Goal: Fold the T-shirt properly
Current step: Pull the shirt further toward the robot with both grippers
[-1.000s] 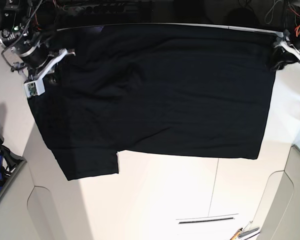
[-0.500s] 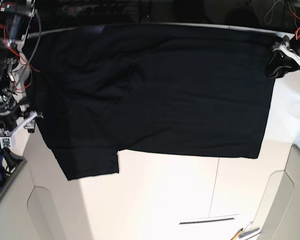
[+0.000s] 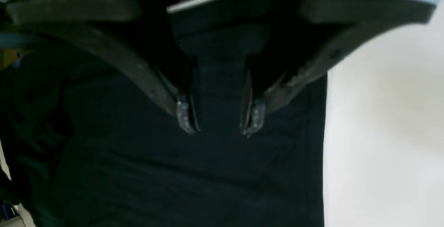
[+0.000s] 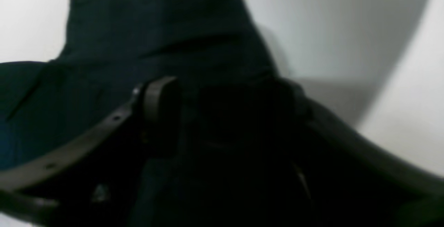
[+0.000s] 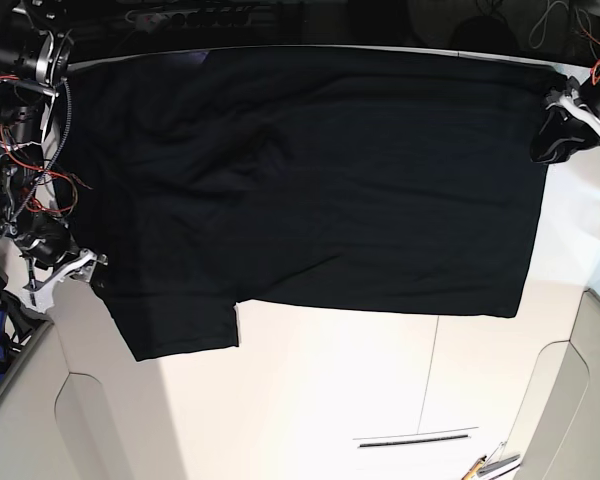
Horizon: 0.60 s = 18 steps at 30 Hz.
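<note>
No readable text, label, brand, number or sign in any view.

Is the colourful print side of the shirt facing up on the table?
No, the T-shirt spread on the table shows only plain black cloth.

**A robotics lab bench**

This looks like a robotics lab. A plain white table (image 5: 330,380) serves as the work surface. At nine o'clock in the base view stands a robot arm (image 5: 20,150) with bare red wiring and exposed motors. More loose cables (image 5: 560,25) hang at one o'clock, behind the table's far edge.
</note>
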Each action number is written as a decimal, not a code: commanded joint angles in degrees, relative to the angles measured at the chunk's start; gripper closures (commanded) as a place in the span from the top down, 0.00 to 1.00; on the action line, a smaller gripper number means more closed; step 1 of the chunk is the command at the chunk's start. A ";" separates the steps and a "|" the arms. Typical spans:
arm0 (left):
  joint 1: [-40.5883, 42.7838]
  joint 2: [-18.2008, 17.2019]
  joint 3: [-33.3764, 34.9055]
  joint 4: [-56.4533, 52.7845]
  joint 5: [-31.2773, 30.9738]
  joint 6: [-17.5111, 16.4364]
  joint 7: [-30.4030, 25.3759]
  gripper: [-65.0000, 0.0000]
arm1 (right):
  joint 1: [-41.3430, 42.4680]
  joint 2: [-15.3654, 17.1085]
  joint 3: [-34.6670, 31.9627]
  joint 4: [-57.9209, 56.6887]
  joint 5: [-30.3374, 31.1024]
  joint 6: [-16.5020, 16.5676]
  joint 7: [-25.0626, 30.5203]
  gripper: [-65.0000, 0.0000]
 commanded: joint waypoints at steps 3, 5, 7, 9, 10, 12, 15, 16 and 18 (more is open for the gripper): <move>-3.41 -1.03 1.22 0.55 4.42 -0.52 -3.67 0.35 | 0.83 0.39 -0.07 0.24 -0.20 -0.15 -1.09 0.04; -6.84 -1.38 3.85 -1.09 8.15 -0.07 -6.05 0.35 | 0.98 0.39 -0.07 0.26 -0.20 -0.24 -1.11 0.00; -11.15 -1.95 7.61 -4.24 10.91 1.68 -7.67 0.35 | 0.98 0.39 -0.07 0.26 -0.20 -0.24 -0.96 0.00; -16.22 -2.49 11.61 -8.66 13.84 1.84 -9.18 0.38 | 0.96 0.37 -0.07 0.26 -0.20 -0.24 -0.92 0.00; -18.95 -2.62 13.33 -11.10 15.28 1.97 -9.86 0.43 | 0.96 0.37 -0.07 0.26 -0.20 -0.24 -0.94 0.00; -24.81 -2.80 16.33 -16.17 17.94 3.41 -11.08 0.49 | 0.96 0.37 -0.07 0.26 -0.20 -0.24 -0.92 0.00; -33.57 -2.91 19.37 -23.54 21.64 4.57 -12.92 0.49 | 0.96 0.39 -0.07 0.26 -0.20 -0.24 -0.92 0.00; -36.41 -2.95 20.15 -26.01 22.14 4.66 -13.11 0.49 | 0.96 0.37 -0.07 0.26 -0.20 -0.24 -0.92 0.00; -41.81 -3.23 21.62 -31.19 23.89 5.88 -13.92 0.49 | 0.96 0.37 -0.07 0.26 -0.20 -0.24 -0.90 0.00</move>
